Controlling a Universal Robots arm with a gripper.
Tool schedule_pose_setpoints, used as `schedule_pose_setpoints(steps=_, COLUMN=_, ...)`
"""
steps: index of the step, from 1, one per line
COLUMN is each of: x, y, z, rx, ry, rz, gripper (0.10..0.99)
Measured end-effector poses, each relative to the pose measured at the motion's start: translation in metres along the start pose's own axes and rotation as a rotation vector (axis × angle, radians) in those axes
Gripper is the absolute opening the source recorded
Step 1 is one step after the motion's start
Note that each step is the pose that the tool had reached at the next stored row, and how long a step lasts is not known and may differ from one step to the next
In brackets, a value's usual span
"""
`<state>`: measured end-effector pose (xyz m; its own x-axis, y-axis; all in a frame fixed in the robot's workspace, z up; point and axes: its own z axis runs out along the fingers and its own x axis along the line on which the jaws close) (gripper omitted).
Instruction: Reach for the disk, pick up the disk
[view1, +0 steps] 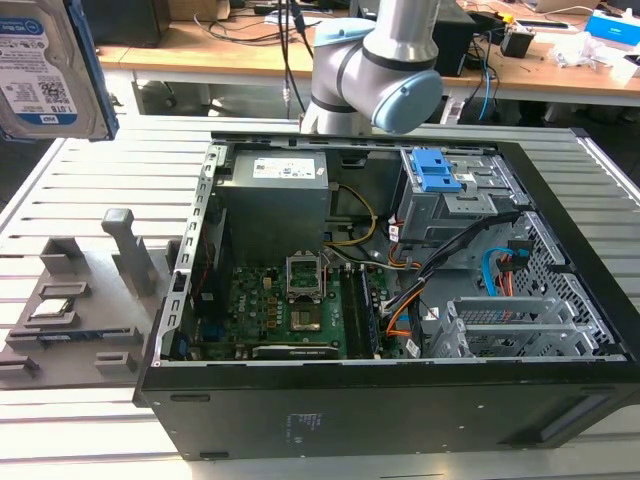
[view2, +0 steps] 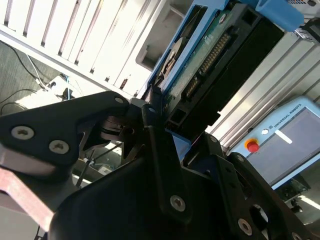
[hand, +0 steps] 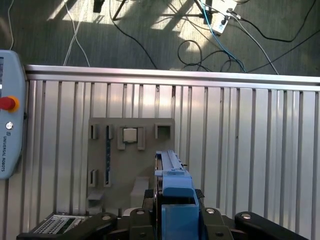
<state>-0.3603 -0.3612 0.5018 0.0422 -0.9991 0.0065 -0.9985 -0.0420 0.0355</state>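
Observation:
The disk (view1: 45, 70), a silver hard drive with a white-and-blue label in a blue bracket, hangs high in the air at the exterior view's upper left, well clear of the table. In the second wrist view my gripper (view2: 165, 120) is shut on the disk (view2: 210, 65), whose connector edge and circuit board face the camera. In the first wrist view the disk (hand: 172, 185) appears edge-on between the black fingers (hand: 142, 217), above the slatted table.
An open computer case (view1: 400, 300) lies on the slatted table, with blue caddy tabs (view1: 437, 170) in its drive cage. A grey fixture plate (view1: 80, 300) sits at the case's left, below the disk (hand: 130, 155). A teach pendant (hand: 7, 130) rests at the table edge.

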Motion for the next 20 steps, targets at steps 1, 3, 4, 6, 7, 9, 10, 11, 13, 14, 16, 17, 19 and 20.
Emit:
schedule_pose_setpoints(steps=1, x=0.0001, y=-0.0029, z=-0.0001, rx=0.0, ry=0.0001, rz=0.0, gripper=0.369)
schedule_pose_setpoints(steps=3, x=0.0002, y=-0.0055, z=-0.0002, rx=0.0, ry=0.0001, rz=0.0, gripper=0.369)
schedule_pose_setpoints(steps=4, x=0.0002, y=-0.0061, z=-0.0002, rx=0.0, ry=0.0002, rz=0.0, gripper=0.369)
schedule_pose_setpoints(steps=6, x=0.0002, y=-0.0062, z=-0.0002, rx=0.0, ry=0.0008, rz=0.0, gripper=0.369)
schedule_pose_setpoints(steps=7, x=0.0002, y=-0.0062, z=-0.0002, rx=0.0, ry=0.0009, rz=0.0, gripper=0.369)
schedule_pose_setpoints(steps=9, x=0.0002, y=-0.0063, z=-0.0002, rx=0.0, ry=0.0008, rz=0.0, gripper=0.369)
schedule_pose_setpoints(steps=10, x=0.0002, y=-0.0063, z=-0.0002, rx=0.0, ry=0.0009, rz=0.0, gripper=0.369)
schedule_pose_setpoints(steps=11, x=0.0002, y=-0.0063, z=-0.0002, rx=0.0, ry=0.0009, rz=0.0, gripper=0.369)
schedule_pose_setpoints(steps=13, x=0.0002, y=-0.0063, z=-0.0002, rx=0.0, ry=0.0009, rz=0.0, gripper=0.369)
schedule_pose_setpoints(steps=14, x=0.0002, y=-0.0063, z=-0.0002, rx=0.0, ry=0.0009, rz=0.0, gripper=0.369)
schedule_pose_setpoints(steps=16, x=0.0002, y=-0.0063, z=-0.0002, rx=0.0, ry=0.0009, rz=0.0, gripper=0.369)
schedule_pose_setpoints(steps=17, x=0.0002, y=-0.0063, z=-0.0002, rx=0.0, ry=0.0009, rz=0.0, gripper=0.369)
schedule_pose_setpoints(steps=19, x=0.0002, y=-0.0069, z=-0.0002, rx=0.0, ry=0.0008, rz=0.0, gripper=0.369)
schedule_pose_setpoints(steps=20, x=0.0003, y=-0.0081, z=-0.0003, rx=0.0, ry=0.001, rz=0.0, gripper=0.369)
